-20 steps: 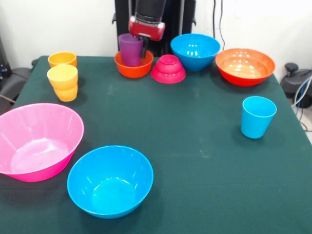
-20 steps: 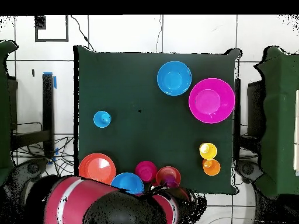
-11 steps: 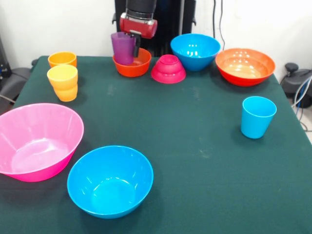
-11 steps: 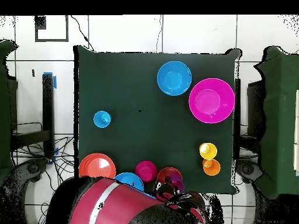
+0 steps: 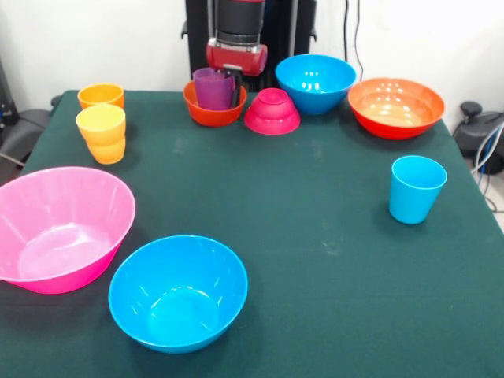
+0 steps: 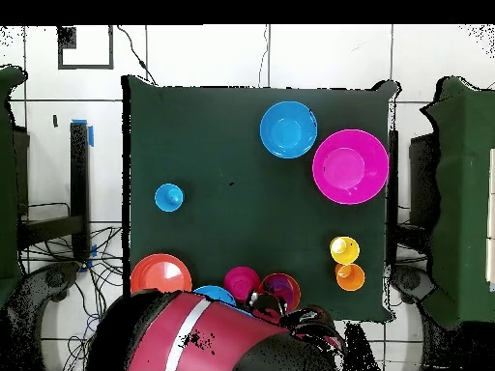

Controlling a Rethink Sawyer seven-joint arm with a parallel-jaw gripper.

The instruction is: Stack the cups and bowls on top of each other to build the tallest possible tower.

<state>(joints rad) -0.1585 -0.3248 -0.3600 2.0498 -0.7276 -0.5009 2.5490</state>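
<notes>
On the dark green cloth-covered bench [image 5: 315, 236], taking the large glossy pink plastic bowl [image 5: 59, 228] as the landmark, a medium glossy blue plastic bowl [image 5: 178, 291] sits just beside it on its nearer side, both upright and empty. Just beyond the pink bowl stands a yellow-orange smooth plastic cup [image 5: 101, 133], and right behind that an orange plastic cup [image 5: 101, 96]. Well across the bench from the pink bowl a light blue plastic tumbler [image 5: 416, 189] stands alone. Farther back, well apart from the pink bowl, a row runs along the far edge: a small orange-red plastic bowl [image 5: 213, 113] with a translucent purple plastic cup [image 5: 213, 88] standing upright inside it, then a small magenta plastic bowl [image 5: 272, 111] turned upside down, a second medium blue plastic bowl [image 5: 315, 83], and a wide orange plastic bowl [image 5: 395, 106]. The red and black tool [image 5: 228, 75] hangs over the purple cup, its dark fingers at the cup's rim; whether it grips the cup or has let go cannot be told.
</notes>
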